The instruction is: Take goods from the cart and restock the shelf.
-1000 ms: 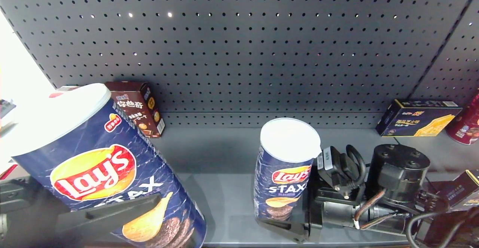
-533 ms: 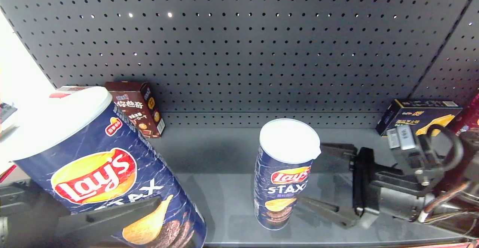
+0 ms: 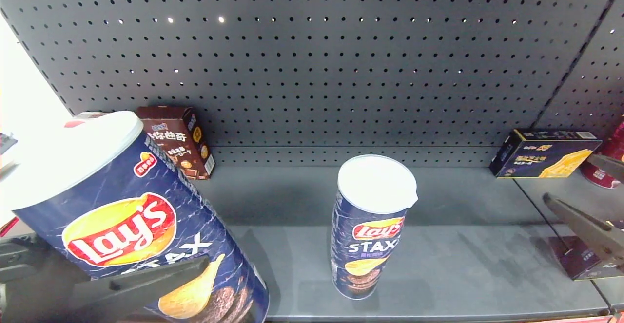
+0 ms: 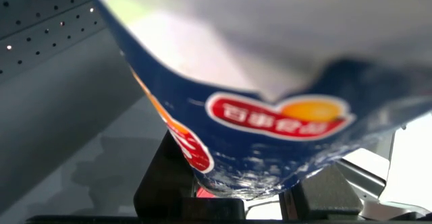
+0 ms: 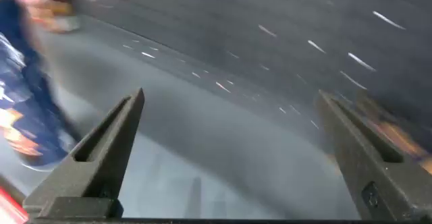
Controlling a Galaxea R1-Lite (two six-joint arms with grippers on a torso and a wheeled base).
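Observation:
A blue chip can [image 3: 371,225] with a white lid stands upright in the middle of the grey shelf [image 3: 468,255]. A second, identical blue chip can [image 3: 131,220] hangs tilted at the near left, with my left gripper [image 3: 122,284] shut on its lower body; the left wrist view has this can [image 4: 270,116] close up. At the far right edge my right gripper [image 3: 602,201] is open and holds nothing, well clear of the standing can. In the right wrist view its two fingers [image 5: 101,156] are spread wide over the shelf, with the standing can [image 5: 27,102] off to one side.
A brown snack box [image 3: 178,140] leans at the back left of the shelf. A dark blue box [image 3: 543,152] lies at the back right, beside a red can [image 3: 607,167]. Another dark box [image 3: 577,259] lies at the front right. A pegboard wall [image 3: 312,69] closes the back.
My right gripper let go of the standing can, opened, and drew back to the right until only its fingers show. The left arm's can barely shifted.

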